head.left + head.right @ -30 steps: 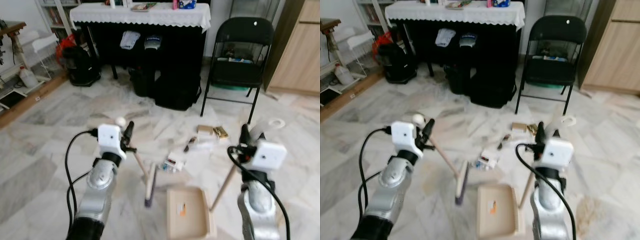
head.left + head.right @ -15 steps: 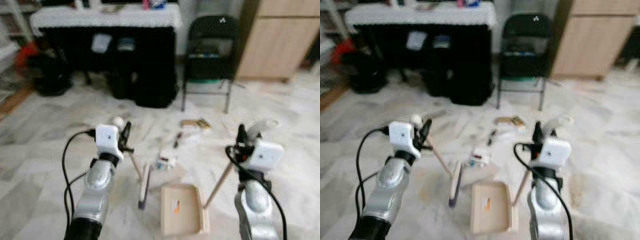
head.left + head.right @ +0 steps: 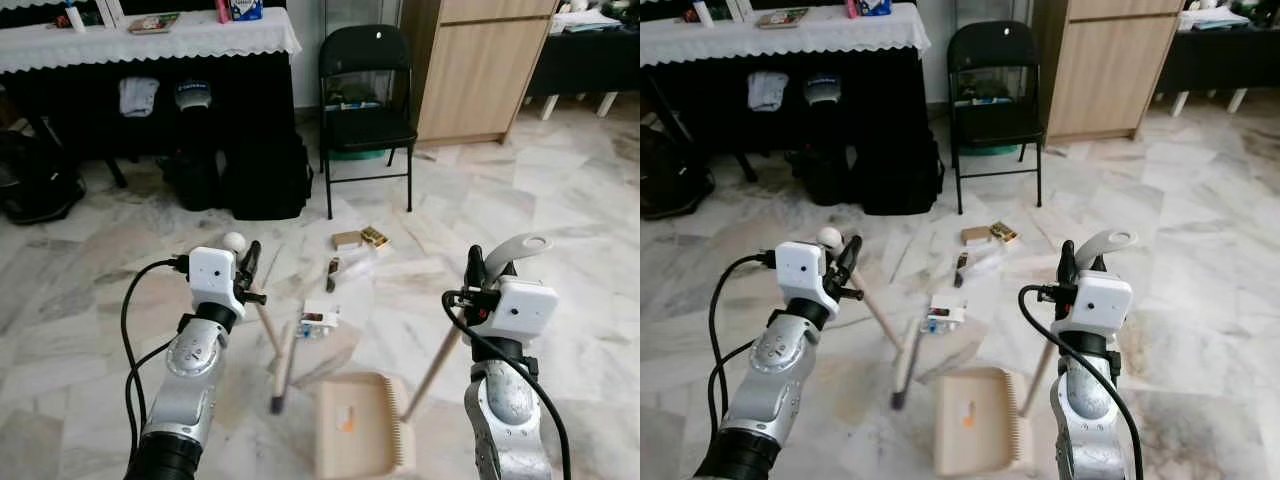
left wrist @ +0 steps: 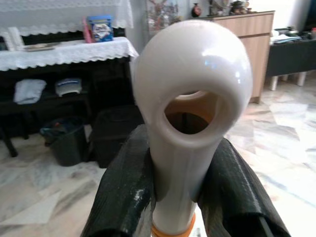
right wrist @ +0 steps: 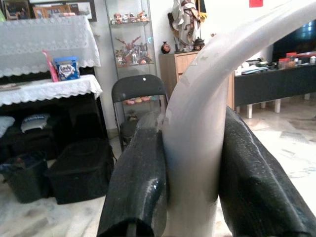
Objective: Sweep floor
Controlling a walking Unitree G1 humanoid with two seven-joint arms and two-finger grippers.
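- The marble floor [image 3: 560, 210] spreads pale and veined under both arms, with litter scattered ahead of the two grippers.
- A black table under a white lace cloth [image 3: 150, 40] stands far ahead of the left gripper, with dark bags [image 3: 265, 175] beneath it.
- A wooden cabinet [image 3: 475, 65] stands far ahead of the right gripper.
- A black folding chair [image 3: 365, 100] sits between table and cabinet, well beyond both grippers.
- The broom [image 3: 268, 335] slants down from the left gripper [image 3: 243, 268], its dark head resting on the floor just below and inward of that gripper.
- In the left wrist view the black fingers [image 4: 123, 192] are pressed against the broom's white looped handle end [image 4: 190, 98], pinching it from both sides.
- The beige dustpan [image 3: 355, 435] lies flat on the floor between the two arms, nearer the robot than the broom head; a small orange scrap lies in it.
- Its long handle [image 3: 432, 370] rises aslant to the right gripper [image 3: 478, 270], whose fingers [image 5: 136, 182] clamp the grey curved grip [image 5: 197, 143] on either side.
- Small boxes and wrappers [image 3: 350, 250] lie ahead of the grippers, between them and the chair.
- One small packet [image 3: 316, 322] lies just beside the broom stick, inward of the left gripper.
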